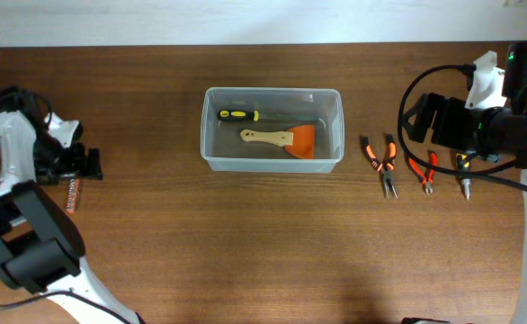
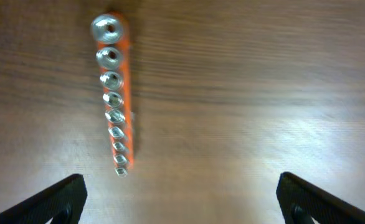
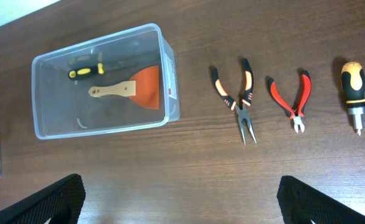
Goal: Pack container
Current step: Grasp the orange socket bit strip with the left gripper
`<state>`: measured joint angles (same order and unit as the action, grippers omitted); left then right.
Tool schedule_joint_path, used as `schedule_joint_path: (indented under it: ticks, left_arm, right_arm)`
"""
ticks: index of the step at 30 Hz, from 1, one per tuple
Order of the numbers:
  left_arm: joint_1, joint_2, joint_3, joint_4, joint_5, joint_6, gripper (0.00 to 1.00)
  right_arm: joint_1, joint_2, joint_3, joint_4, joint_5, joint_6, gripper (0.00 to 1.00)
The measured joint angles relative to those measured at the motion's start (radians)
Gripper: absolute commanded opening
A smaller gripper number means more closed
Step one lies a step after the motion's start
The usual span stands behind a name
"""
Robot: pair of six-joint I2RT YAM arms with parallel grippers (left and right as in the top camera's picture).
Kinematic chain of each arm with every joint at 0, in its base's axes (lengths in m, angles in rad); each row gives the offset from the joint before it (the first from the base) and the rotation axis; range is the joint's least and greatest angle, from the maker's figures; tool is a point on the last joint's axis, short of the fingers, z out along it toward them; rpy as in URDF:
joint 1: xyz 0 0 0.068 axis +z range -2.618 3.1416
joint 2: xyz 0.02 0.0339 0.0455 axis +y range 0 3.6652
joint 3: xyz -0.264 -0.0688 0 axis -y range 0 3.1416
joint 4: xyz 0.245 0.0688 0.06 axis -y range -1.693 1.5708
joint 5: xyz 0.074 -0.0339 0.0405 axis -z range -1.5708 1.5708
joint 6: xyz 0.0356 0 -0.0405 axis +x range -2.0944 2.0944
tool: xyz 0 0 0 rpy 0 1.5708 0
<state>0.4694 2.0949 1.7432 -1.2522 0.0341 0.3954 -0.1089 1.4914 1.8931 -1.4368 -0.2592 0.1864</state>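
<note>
Wooden table holds container with scraper and screwdriver inside.

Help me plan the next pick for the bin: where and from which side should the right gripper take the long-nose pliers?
I'd grip the long-nose pliers just behind the pivot, where the handles run closest. Come straight down with the open right gripper, closing across both handles: the pliers lie flat on the table, and bare wood shows on either side.
</note>
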Motion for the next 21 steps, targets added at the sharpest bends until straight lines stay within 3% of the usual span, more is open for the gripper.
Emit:
schedule_joint_path:
  ticks: [9,14,17,19,21]
  left_arm:
    - [0.042,0.123,-0.002,0.135,0.0,0.023,0.91]
    - [0.04,0.165,-0.002,0.169,-0.011,0.034,0.78]
    - [0.04,0.172,-0.001,0.184,-0.024,0.045,0.65]
    - [0.04,0.172,-0.001,0.188,-0.027,0.061,0.46]
    - [0.04,0.172,-0.001,0.188,-0.031,0.073,0.36]
  right_arm:
    - [0.0,0.0,0.0,0.0,0.0,0.0,0.99]
    - [0.0,0.0,0.0,-0.005,0.0,0.001,0.99]
    - [0.0,0.0,0.0,-0.007,0.0,0.001,0.99]
    - [0.0,0.0,0.0,-0.007,0.0,0.0,0.99]
    - [0.0,0.0,0.0,-0.007,0.0,0.0,0.99]
